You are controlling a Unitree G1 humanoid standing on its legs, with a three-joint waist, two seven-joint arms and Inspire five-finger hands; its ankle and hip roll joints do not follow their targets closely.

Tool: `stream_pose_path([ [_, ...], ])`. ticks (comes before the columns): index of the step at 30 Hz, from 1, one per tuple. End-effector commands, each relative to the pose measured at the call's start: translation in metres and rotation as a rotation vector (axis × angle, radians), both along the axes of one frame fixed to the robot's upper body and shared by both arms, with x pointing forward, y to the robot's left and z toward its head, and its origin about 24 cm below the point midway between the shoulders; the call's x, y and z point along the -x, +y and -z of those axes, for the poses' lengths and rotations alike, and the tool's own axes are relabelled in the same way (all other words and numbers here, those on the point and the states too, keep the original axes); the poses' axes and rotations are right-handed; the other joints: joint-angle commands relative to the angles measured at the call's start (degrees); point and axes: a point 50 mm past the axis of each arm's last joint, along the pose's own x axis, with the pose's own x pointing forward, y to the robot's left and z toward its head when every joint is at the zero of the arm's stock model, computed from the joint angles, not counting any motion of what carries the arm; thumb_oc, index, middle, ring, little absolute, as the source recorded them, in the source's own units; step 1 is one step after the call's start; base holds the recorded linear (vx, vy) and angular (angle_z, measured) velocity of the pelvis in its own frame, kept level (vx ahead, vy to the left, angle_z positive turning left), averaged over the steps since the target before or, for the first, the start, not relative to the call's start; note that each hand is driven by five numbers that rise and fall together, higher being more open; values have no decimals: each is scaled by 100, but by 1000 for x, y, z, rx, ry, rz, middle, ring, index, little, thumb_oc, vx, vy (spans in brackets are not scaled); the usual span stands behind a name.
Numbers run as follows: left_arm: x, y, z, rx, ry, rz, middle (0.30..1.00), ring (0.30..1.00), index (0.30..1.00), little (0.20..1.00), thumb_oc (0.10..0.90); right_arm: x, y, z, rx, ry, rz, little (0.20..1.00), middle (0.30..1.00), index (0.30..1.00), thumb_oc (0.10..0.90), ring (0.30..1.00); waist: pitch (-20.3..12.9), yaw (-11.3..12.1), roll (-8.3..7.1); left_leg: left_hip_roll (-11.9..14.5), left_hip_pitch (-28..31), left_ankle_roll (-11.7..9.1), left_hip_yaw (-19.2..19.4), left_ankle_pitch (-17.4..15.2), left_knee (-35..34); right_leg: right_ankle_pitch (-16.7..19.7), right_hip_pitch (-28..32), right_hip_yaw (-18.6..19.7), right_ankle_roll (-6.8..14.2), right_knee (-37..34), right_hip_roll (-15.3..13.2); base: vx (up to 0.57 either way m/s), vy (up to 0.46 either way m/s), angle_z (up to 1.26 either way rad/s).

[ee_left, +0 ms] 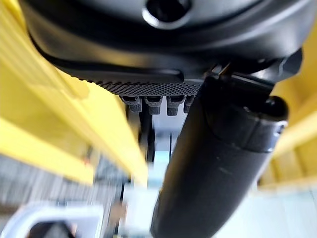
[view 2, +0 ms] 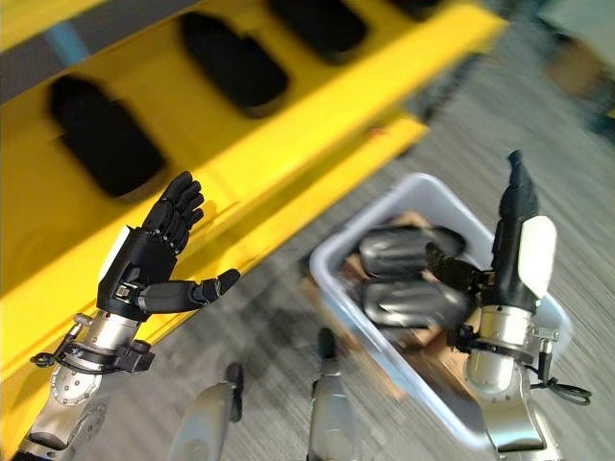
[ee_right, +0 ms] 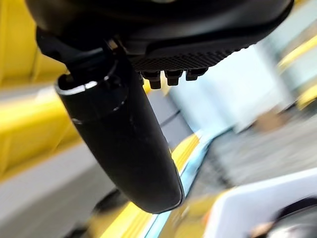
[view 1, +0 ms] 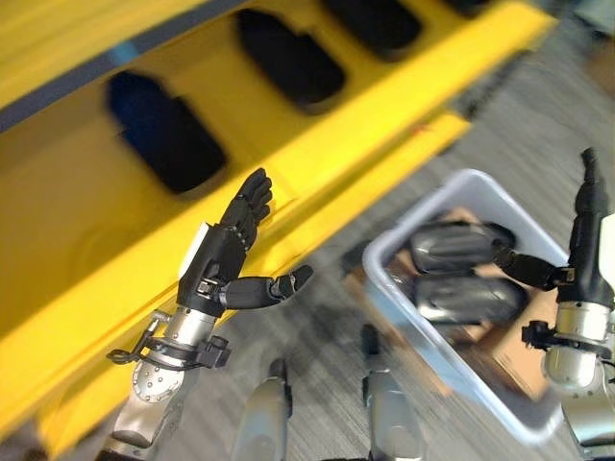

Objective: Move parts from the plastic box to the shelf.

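A white plastic box [view 1: 394,298] stands on a cardboard box at the right, holding two dark rounded parts [view 1: 452,245] [view 1: 471,300]. The yellow shelf [view 1: 317,144] runs across the upper left with several dark parts [view 1: 165,133] lying on it. My left hand [view 1: 231,254] is raised in front of the shelf's edge, fingers straight, thumb out, empty. My right hand [view 1: 586,240] hangs over the box's right side with fingers straight and its thumb [view 2: 452,266] pointing toward the parts, holding nothing. The left wrist view shows the left thumb [ee_left: 218,163] beside the shelf's yellow beam [ee_left: 99,129].
Grey carpet floor [view 1: 519,106] lies between shelf and box. A lower yellow shelf beam [view 1: 384,178] juts out close to the box's upper corner. Brown cardboard [view 1: 509,360] lines the box bottom.
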Motion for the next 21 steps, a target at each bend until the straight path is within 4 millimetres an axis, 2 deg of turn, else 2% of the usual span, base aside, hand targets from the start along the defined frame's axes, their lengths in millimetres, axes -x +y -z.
stream_pose_path([
  [1, 28, -6, -21, 57, -169, -6, 1000, 1000, 1000, 1000, 900, 1, -2, -23, 43, -78, -50, 1000, 1000, 1000, 900, 1000, -725, 55, 534, 154, 723, 155, 212, 386, -1591, -820, 251, -530, -51, 1084, -137, -213, -306, -64],
  [3, 32, 1, -24, 48, -170, -2, 1000, 1000, 1000, 1000, 900, 1, -8, -11, -4, -14, 12, 1000, 1000, 1000, 900, 1000, -813, 264, 523, 454, 572, 104, 532, 522, -1607, -1116, 717, -1106, -241, 1302, -399, -176, -433, -71],
  [5, 34, 3, -25, 47, -176, -11, 1000, 1000, 1000, 1000, 900, -4, -6, -10, -28, -8, 2, 1000, 1000, 1000, 900, 1000, -837, 394, 515, 682, 564, -11, 653, 476, -1573, -1230, 1019, -1323, -212, 1354, -551, -80, -428, -105],
  [6, 34, 3, -30, 40, -186, 7, 1000, 1000, 1000, 1000, 900, -7, -6, -10, -17, 12, 34, 1000, 1000, 1000, 900, 1000, -830, 457, 415, 885, 363, -180, 760, 496, -1351, -1349, 1374, -1477, -95, 908, -502, -98, -507, -112],
  [8, 34, 4, -32, 47, -184, 17, 1000, 1000, 1000, 1000, 900, -7, -8, -9, -21, 28, 47, 1000, 1000, 1000, 900, 1000, -842, 459, 381, 949, 316, -240, 798, 511, -1282, -1386, 1528, -1526, -27, 696, -423, -24, -394, -52],
  [10, 36, 8, -33, 94, -185, 32, 1000, 1000, 1000, 1000, 900, -8, -12, -9, 8, 71, 76, 1000, 1000, 1000, 900, 1000, -868, 386, 412, 1129, 397, -415, 872, 688, -1332, -1451, 1533, -1578, 14, 559, -258, -30, -403, -30],
  [11, 37, 7, -34, 116, -196, 49, 1000, 1000, 1000, 1000, 900, -9, -13, -8, 1, 98, 64, 1000, 1000, 1000, 900, 1000, -859, 339, 458, 1210, 471, -537, 885, 859, -1459, -1517, 1468, -1573, -71, 616, -176, -21, -281, -20],
  [15, 37, -1, -34, 139, -207, 86, 1000, 1000, 1000, 1000, 900, -12, -14, -15, 31, 111, 41, 1000, 1000, 1000, 900, 1000, -868, 255, 532, 1406, 627, -722, 855, 1150, -1803, -1659, 1379, -1569, -245, 703, -25, -4, -228, -17],
  [16, 35, -4, -33, 147, -206, 108, 1000, 1000, 1000, 1000, 900, -16, -13, -22, 30, 89, 18, 1000, 1000, 1000, 900, 1000, -859, 221, 589, 1525, 690, -827, 837, 1365, -1996, -1696, 1326, -1554, -332, 736, 38, -25, -246, -17],
  [19, 27, -13, -32, 152, -212, 133, 1000, 1000, 1000, 1000, 900, -31, -1, -37, 38, 44, -48, 1000, 1000, 1000, 900, 1000, -845, 110, 759, 1750, 803, -925, 819, 1641, -2186, -1889, 1071, -1468, -524, 1024, 190, -54, -278, -33],
  [21, 24, -16, -33, 148, -214, 138, 1000, 1000, 1000, 1000, 900, -35, 6, -42, 73, 18, -66, 1000, 1000, 1000, 900, 1000, -835, 77, 809, 1783, 829, -931, 812, 1654, -2170, -1959, 974, -1427, -583, 1139, 238, -52, -159, -27],
])
